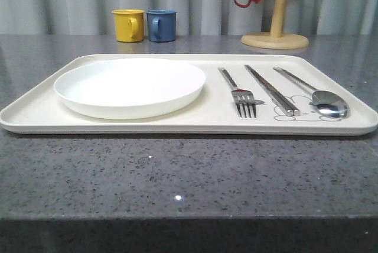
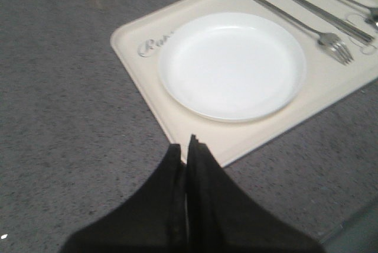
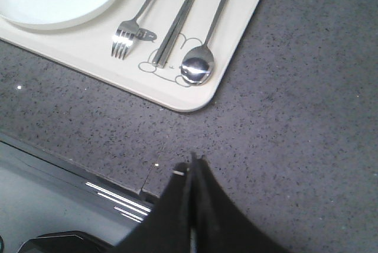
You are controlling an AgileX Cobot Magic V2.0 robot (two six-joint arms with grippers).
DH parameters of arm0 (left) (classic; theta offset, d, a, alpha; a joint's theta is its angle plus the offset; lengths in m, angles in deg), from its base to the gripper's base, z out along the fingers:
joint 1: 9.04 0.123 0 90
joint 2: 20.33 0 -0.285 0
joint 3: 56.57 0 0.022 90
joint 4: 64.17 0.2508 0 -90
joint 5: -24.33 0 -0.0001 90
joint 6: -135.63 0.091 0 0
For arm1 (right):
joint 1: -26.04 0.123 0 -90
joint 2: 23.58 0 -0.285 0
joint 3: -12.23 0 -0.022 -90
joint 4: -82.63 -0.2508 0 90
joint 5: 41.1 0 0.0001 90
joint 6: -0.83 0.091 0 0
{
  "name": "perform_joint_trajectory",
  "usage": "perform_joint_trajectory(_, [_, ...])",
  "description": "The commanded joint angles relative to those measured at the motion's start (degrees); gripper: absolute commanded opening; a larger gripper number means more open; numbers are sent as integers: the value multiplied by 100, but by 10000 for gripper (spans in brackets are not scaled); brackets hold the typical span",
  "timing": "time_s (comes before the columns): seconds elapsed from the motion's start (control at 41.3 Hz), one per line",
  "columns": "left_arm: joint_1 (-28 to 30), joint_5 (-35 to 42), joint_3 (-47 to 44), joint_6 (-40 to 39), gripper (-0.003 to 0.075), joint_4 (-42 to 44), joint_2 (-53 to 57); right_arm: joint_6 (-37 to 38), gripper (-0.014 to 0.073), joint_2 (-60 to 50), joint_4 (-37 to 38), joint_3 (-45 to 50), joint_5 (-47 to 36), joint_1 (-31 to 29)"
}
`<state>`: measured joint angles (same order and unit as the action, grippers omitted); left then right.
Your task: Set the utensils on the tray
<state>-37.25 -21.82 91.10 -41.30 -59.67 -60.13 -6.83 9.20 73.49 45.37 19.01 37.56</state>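
— Where are the utensils?
— I see fork, chopsticks and spoon on the tray's right half, beside the white plate.
— Claws?
— Left gripper and right gripper both pressed closed, empty.

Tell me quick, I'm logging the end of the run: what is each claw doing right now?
Left claw: closed, empty, over the table near the tray.
Right claw: closed, empty, above the table by the tray's corner.
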Motion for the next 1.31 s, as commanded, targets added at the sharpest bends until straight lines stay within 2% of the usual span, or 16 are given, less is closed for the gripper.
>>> perform_joint_trajectory(0.0, [579, 714, -174, -56, -18, 0, 383, -64, -68, 51, -10, -125, -343, -17])
perform_joint_trajectory(0.073, [1107, 1321, -719, -56, -18, 0, 803, -64, -68, 51, -10, -125, -343, -17])
perform_joint_trajectory(0.266, [1983, 2824, -2234, -56, -18, -177, 1824, -64, -68, 51, -10, -125, -343, -17])
perform_joint_trajectory(0.46, [2342, 4117, -3714, -56, -18, -372, 2708, -64, -68, 51, -10, -125, -343, -17])
perform_joint_trajectory(0.581, [2504, 4500, -4243, -56, -18, -372, 3078, -64, -68, 51, -10, -125, -343, -17])
perform_joint_trajectory(0.678, [2621, 4574, -4537, -56, -18, -405, 3398, -64, -68, 51, -10, -125, -343, -17])
perform_joint_trajectory(0.823, [2621, 4214, -4519, -56, -18, -405, 3374, -64, -68, 51, -10, -125, -338, -17])
perform_joint_trajectory(1.283, [2621, 4214, -4519, -56, -18, -405, 3374, -64, -68, 51, -10, -125, -338, -17])
